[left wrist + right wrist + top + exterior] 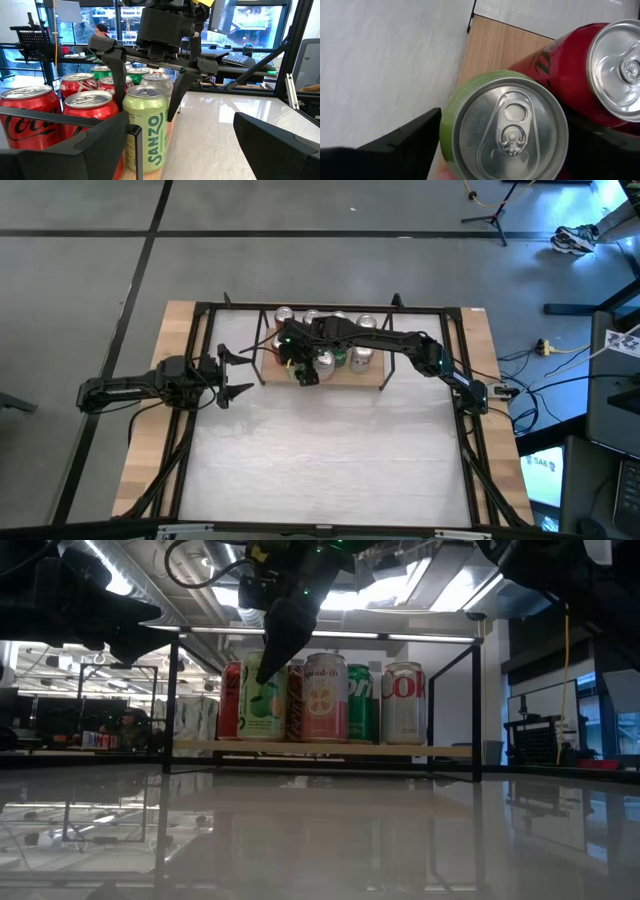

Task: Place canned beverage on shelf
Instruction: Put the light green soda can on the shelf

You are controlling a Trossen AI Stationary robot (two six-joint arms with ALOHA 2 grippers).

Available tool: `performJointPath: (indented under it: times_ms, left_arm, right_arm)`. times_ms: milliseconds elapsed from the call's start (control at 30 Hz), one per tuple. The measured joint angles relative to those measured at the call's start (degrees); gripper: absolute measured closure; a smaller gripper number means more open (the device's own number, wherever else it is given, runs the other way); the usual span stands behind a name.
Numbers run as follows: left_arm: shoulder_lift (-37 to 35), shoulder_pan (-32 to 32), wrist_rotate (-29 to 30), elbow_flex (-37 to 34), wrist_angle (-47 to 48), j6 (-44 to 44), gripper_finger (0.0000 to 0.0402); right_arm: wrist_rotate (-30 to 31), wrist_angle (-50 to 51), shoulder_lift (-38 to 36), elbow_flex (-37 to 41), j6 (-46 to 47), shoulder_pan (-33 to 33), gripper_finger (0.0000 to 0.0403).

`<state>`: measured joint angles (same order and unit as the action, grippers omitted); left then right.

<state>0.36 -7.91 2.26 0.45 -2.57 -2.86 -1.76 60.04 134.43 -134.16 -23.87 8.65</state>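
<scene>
The right hand (147, 82) is positioned above the light-green can (145, 127) marked SANZO, at the left end of the shelf (368, 376). Its two fingers (116, 65) are spread apart, one on each side of the can top; in the left wrist view both fingers are seen clear of the can's wall, so the can is not clamped. The can is standing upright on the light-wood board, in the near row, with its base on the board near the left edge (confirmed in the right wrist view, where bare wood shows beside the green rim (470, 95)).

Just beside the green can a red cola can (580, 70) is seen, very close, though contact cannot be told. More cans are lined up on the shelf: in the low view a peach-coloured can (325, 697), a green soda can (362, 702) and a silver-and-red cola can (404, 702) are set side by side to the right of the green one, all upright.

The left hand (236, 374) is held just to the left of the shelf, above the white desk (330, 460), with its fingers wide apart and nothing between them. It is pointed toward the shelf.

A person (101, 30) is partly seen in the room beyond the desk.
</scene>
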Motion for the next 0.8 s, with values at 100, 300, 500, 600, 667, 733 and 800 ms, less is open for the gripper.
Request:
performJointPath:
  times_ms: [100,300,500,600,667,733,800]
  left_arm:
    - [0.0,0.0,0.0,0.0,0.0,0.0,0.0051]
    - [0.0,0.0,0.0,0.0,0.0,0.0,0.0051]
    - [0.0,0.0,0.0,0.0,0.0,0.0,0.0051]
    - [0.0,0.0,0.0,0.0,0.0,0.0,0.0051]
    - [0.0,0.0,0.0,0.0,0.0,0.0,0.0051]
    - [0.0,0.0,0.0,0.0,0.0,0.0,0.0051]
    - [0.0,0.0,0.0,0.0,0.0,0.0,0.0051]
  right_arm:
    - [0.0,0.0,0.0,0.0,0.0,0.0,0.0039]
    - [0.0,0.0,0.0,0.0,0.0,0.0,0.0025]
    - [-0.3,0.0,0.0,0.0,0.0,0.0,0.0025]
    - [-0.3,0.0,0.0,0.0,0.0,0.0,0.0024]
    - [-0.3,0.1,-0.1,0.0,0.0,0.0,0.0024]
    - [-0.3,0.1,-0.2,0.0,0.0,-0.1,0.0024]
    - [-0.3,0.7,-0.2,-0.8,0.1,-0.1,0.0024]
